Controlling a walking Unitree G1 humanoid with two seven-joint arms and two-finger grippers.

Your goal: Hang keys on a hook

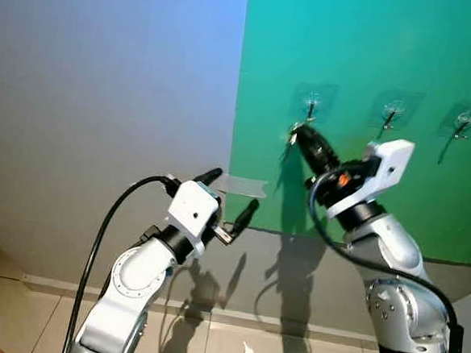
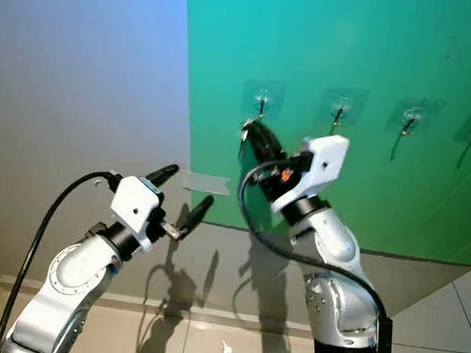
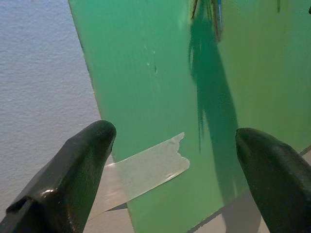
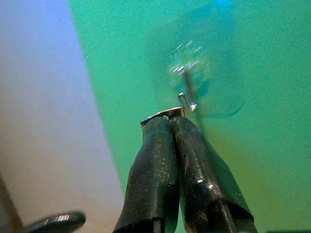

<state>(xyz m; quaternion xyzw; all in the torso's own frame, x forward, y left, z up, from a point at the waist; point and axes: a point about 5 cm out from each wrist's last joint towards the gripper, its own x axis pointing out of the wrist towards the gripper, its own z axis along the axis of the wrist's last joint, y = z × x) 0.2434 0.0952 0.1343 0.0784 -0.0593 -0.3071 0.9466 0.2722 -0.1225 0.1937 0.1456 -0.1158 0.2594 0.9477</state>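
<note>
My right gripper (image 1: 301,135) is raised against the green board (image 1: 373,65), shut on the keys (image 1: 292,137), whose metal ring (image 4: 165,115) sticks out past the fingertips. It sits just below the leftmost clear hook (image 1: 311,107) on the board; in the right wrist view that hook (image 4: 187,77) lies just beyond the ring, and I cannot tell whether they touch. My left gripper (image 1: 233,194) is held up lower and to the left, open and empty, pointing at the board's left edge.
Three more clear hooks (image 1: 393,113) (image 1: 465,121) are stuck on the board further right. A strip of clear tape (image 3: 146,170) holds the board's left edge to the grey wall (image 1: 105,78). Tiled floor (image 1: 232,346) lies below.
</note>
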